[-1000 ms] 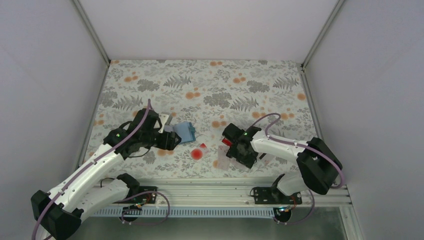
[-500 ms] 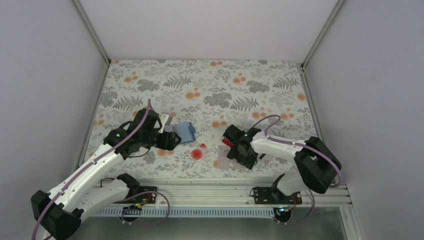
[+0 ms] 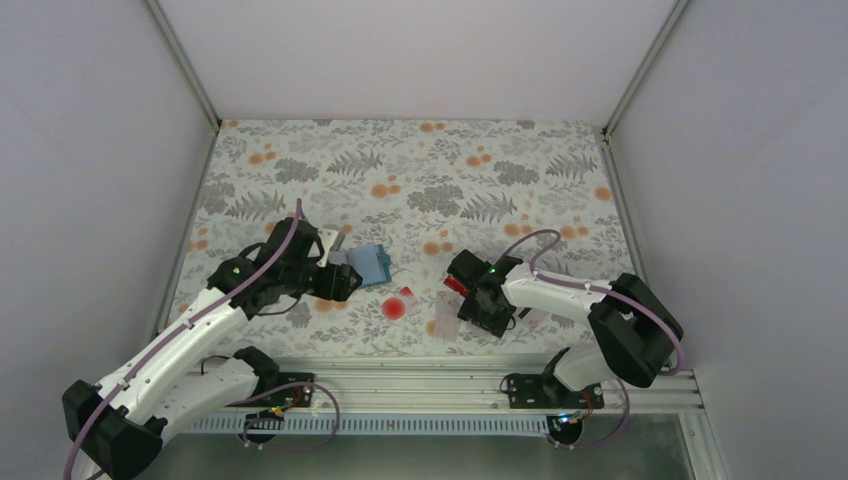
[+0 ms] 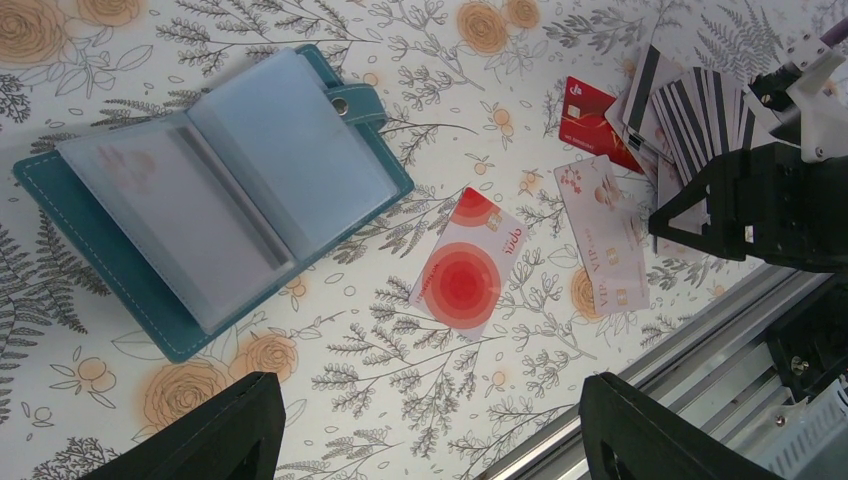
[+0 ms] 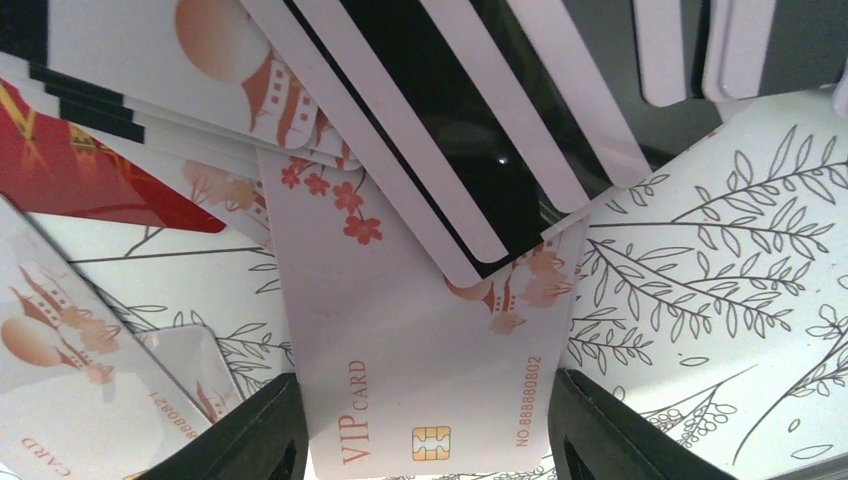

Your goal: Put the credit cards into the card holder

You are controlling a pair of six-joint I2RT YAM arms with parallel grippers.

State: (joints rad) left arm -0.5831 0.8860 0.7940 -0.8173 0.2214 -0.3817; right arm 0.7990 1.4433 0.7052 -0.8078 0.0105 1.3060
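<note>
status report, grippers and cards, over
Left gripper open, empty, near the open card holder. Right gripper straddles a VIP card at the fanned credit cards, grip unclear. Red-circle card lies loose between holder and pile.

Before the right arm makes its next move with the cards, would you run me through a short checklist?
1. card holder lying open, clear sleeves facing up: ok.
2. left gripper open and empty, beside the holder: ok.
3. right gripper straddling one card, the VIP card lying between its fingers: ok.
4. VIP card free of its neighbours: not ok, the striped cards overlap its far end.
5. Firm grip on the VIP card: cannot tell, the fingers sit at its edges but contact is not clear.
</note>
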